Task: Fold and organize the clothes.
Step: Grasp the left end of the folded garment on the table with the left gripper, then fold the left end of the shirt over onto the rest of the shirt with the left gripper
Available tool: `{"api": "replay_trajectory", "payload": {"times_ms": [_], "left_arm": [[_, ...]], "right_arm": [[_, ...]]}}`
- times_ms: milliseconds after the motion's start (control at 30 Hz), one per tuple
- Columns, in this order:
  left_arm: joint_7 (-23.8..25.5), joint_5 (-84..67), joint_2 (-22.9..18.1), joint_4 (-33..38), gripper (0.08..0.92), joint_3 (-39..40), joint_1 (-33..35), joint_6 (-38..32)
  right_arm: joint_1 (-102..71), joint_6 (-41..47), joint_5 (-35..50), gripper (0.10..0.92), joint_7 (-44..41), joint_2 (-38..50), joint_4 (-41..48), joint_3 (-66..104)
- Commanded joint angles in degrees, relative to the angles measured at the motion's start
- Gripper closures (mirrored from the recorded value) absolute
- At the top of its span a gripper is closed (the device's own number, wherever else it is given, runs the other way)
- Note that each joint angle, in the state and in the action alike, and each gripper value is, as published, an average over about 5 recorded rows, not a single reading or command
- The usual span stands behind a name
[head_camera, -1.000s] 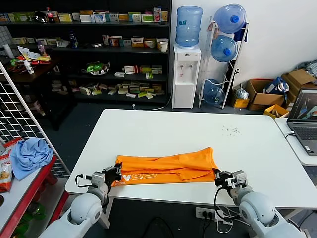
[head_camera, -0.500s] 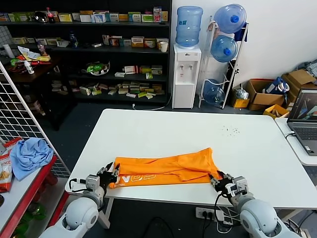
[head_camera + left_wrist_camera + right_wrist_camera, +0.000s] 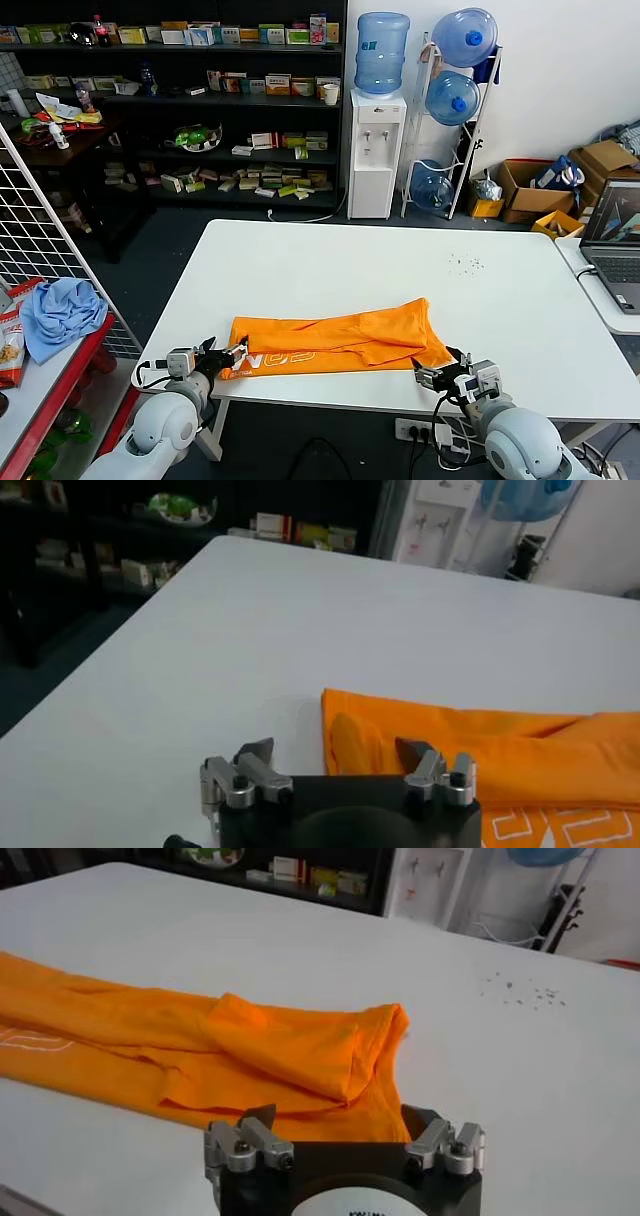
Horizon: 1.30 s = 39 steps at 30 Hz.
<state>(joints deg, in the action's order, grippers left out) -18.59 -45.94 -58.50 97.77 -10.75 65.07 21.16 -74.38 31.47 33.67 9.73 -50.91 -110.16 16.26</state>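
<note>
The orange T-shirt (image 3: 335, 340) lies folded into a long band along the front of the white table (image 3: 330, 260), with pale lettering (image 3: 285, 356) near its left end. My left gripper (image 3: 228, 352) is open at the shirt's left end, by the table's front edge. In the left wrist view the left gripper (image 3: 335, 750) has wide jaws holding nothing, with the shirt's end (image 3: 520, 750) just ahead. My right gripper (image 3: 430, 372) is open just off the shirt's right end. The right wrist view shows the right gripper (image 3: 340, 1116) with wide, empty jaws and the folded shirt (image 3: 200, 1038) in front.
A laptop (image 3: 615, 240) sits on a second table at the right. A light blue cloth (image 3: 60, 310) lies on a red shelf at the left in front of a wire grid (image 3: 40, 230). Shelves and a water dispenser (image 3: 377, 150) stand beyond the table.
Both grippers have opened, let go of the shirt's ends and drawn back toward the table's front edge. The shirt now rests flat on the table.
</note>
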Motion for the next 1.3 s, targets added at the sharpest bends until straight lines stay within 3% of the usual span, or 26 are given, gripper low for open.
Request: {"api": "replay_trajectory", "payload": {"times_ms": [33,167,600,833,933,1167,1300], "left_arm": [[-0.60,-4.75,-1.27,-1.64,0.180,-0.12,-0.07,1.45],[-0.39,-4.08,-1.38,-1.73,0.250,0.15,0.20,1.85],[1.57,-1.04,-1.13,-0.06,0.631,0.96,-0.56,1.02],[2.11,0.97,2.24,-1.44,0.828,-0.36,-2.87,0.90],[1.34,1.91,4.96,-3.01,0.869,-1.45,-4.19,2.04],[0.70,2.06,13.02,-8.17,0.870,-4.13,-7.00,3.52],[1.45,1.00,15.36,-10.88,0.870,-5.72,-8.08,3.40]], "right_arm": [[-0.45,0.00,0.15,0.203,0.19,0.07,-0.68,0.15],[-0.66,0.14,0.32,0.203,0.28,0.12,-1.21,0.19],[-0.38,0.28,0.57,0.203,0.77,-0.13,-1.72,-0.08],[0.22,-0.73,-0.89,0.203,0.84,-1.44,-0.81,-0.36],[0.43,-1.80,-1.68,0.203,0.97,-1.93,-0.63,-0.34],[1.31,-4.68,-3.77,0.203,1.90,-3.39,-0.39,-0.26],[1.20,-5.12,-3.76,0.203,2.09,-3.79,-0.62,-0.15]]}}
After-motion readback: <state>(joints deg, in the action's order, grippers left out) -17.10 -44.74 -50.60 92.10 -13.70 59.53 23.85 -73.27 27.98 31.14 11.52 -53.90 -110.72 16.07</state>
